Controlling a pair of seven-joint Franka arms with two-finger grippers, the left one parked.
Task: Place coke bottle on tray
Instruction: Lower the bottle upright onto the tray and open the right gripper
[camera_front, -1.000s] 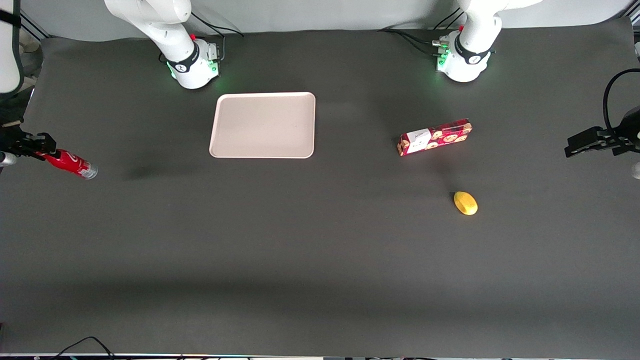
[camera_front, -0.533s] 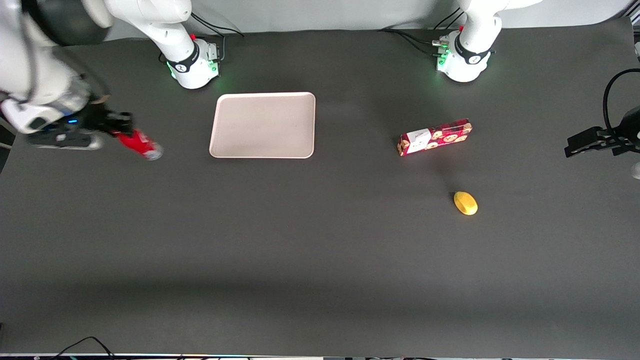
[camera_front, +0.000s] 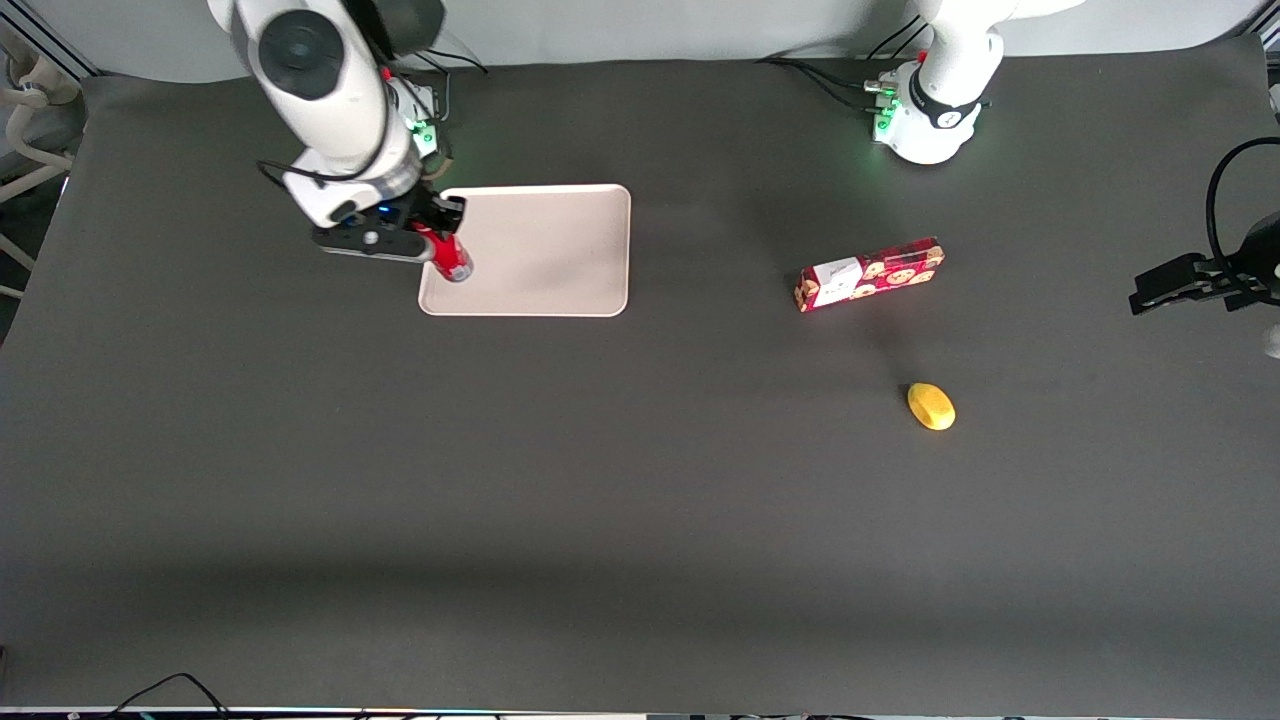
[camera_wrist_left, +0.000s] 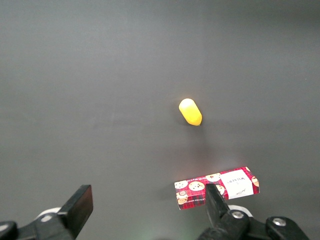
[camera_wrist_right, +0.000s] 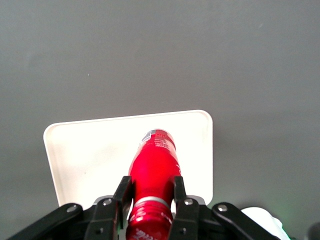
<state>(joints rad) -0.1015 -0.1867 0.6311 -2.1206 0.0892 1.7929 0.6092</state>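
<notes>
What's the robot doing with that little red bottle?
The robot's arm is carrying the coke bottle in its tool, which is shut on the bottle near its cap. Right now the bottle hangs over the edge of the pinkish tray at the working arm's end, silver base pointing down, not yet set down. The cookie box and a small yellow thing lie untouched toward the parked arm's end of the table.

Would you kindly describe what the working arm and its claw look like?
The working arm is glossy white with a dark round joint cap and a black cable beside the wrist. Its claw is black, with two flat fingers fastened by silver screws. Green lights glow at the base.
</notes>
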